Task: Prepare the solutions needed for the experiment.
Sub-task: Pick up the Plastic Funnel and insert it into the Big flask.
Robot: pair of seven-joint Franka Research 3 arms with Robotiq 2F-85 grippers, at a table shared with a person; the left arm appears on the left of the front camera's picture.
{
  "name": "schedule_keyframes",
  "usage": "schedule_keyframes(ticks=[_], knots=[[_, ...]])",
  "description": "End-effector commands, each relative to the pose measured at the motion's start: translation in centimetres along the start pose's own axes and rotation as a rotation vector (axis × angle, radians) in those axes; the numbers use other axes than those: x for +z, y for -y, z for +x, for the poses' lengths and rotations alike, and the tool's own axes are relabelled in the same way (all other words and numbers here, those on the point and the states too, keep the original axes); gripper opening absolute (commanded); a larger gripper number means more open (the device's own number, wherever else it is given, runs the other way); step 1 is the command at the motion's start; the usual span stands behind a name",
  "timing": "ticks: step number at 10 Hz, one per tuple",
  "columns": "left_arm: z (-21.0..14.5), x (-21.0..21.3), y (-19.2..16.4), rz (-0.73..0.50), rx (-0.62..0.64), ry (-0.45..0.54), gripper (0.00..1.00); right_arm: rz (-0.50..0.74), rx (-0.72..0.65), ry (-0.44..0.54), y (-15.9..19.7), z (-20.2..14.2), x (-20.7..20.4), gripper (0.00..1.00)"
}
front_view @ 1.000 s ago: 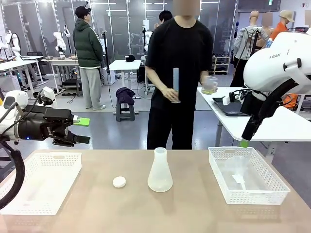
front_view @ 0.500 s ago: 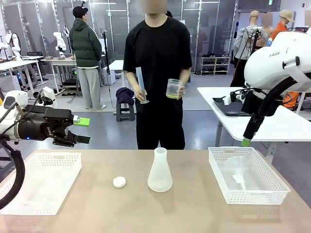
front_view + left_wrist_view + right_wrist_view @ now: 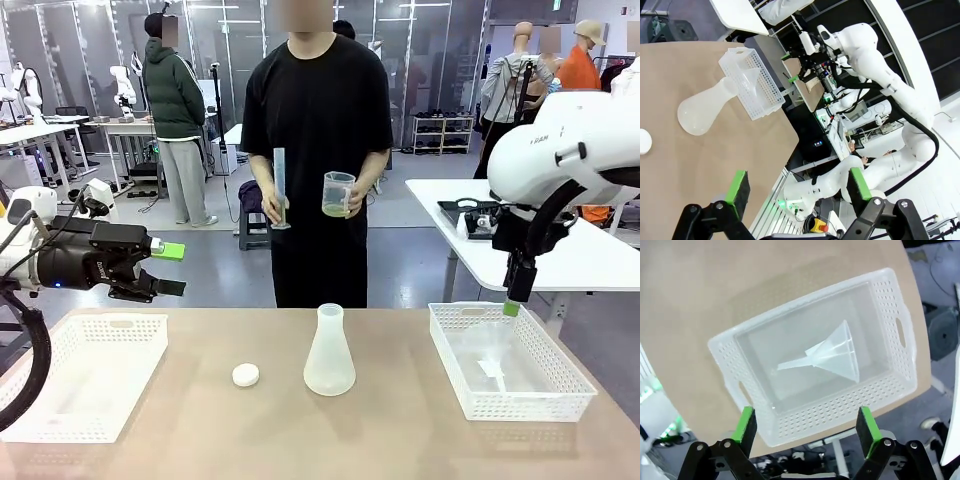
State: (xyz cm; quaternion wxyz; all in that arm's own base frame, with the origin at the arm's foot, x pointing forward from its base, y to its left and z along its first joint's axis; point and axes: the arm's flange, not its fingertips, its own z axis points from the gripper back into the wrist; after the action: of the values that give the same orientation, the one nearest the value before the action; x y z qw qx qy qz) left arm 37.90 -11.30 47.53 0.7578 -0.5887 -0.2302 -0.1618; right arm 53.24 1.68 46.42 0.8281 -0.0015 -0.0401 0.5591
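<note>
The person is standing at the far side of the bench (image 3: pixel 380 430), holding a tall cylinder (image 3: pixel 280 185) upright in one hand (image 3: pixel 272 207) and a clear jug (image 3: pixel 338 193) in the other hand (image 3: pixel 360 187). The solution (image 3: pixel 336 209), pale yellow-green, is sitting in the bottom of that jug, up off the bench. The flask (image 3: pixel 329 355) is standing upright mid-bench, with a white cap (image 3: pixel 245 375) lying near it on its left.

The left arm (image 3: pixel 85 262) is hovering above the far edge of the left basket (image 3: pixel 110 322), its jaws pointing sideways toward the middle. In the left wrist view its green pads (image 3: pixel 738 192) are standing wide apart with nothing between them: the jaws are released.

The right arm (image 3: pixel 560 150) is hanging its jaws over the far rim of the right basket (image 3: pixel 500 410). In the right wrist view the pads (image 3: pixel 747 424) are also spread wide and gripping nothing, looking down on a clear funnel (image 3: pixel 832 357) that is lying on its side inside the basket.
</note>
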Motion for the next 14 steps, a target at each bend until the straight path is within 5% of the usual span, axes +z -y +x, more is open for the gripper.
schedule_keyframes(ticks=[1,8,14], knots=[[0.2,-0.2,0.1,-0.021,0.018,0.015,1.0,0.023,0.067,-0.003,3.2,-0.4,-1.2,1.0],[0.2,-0.2,0.1,-0.021,0.018,0.015,1.0,0.103,0.23,0.076,8.5,-1.7,-7.2,1.0],[0.2,-0.2,0.1,-0.021,0.018,0.015,1.0,0.293,0.244,0.094,9.7,-0.7,-9.4,1.0]])
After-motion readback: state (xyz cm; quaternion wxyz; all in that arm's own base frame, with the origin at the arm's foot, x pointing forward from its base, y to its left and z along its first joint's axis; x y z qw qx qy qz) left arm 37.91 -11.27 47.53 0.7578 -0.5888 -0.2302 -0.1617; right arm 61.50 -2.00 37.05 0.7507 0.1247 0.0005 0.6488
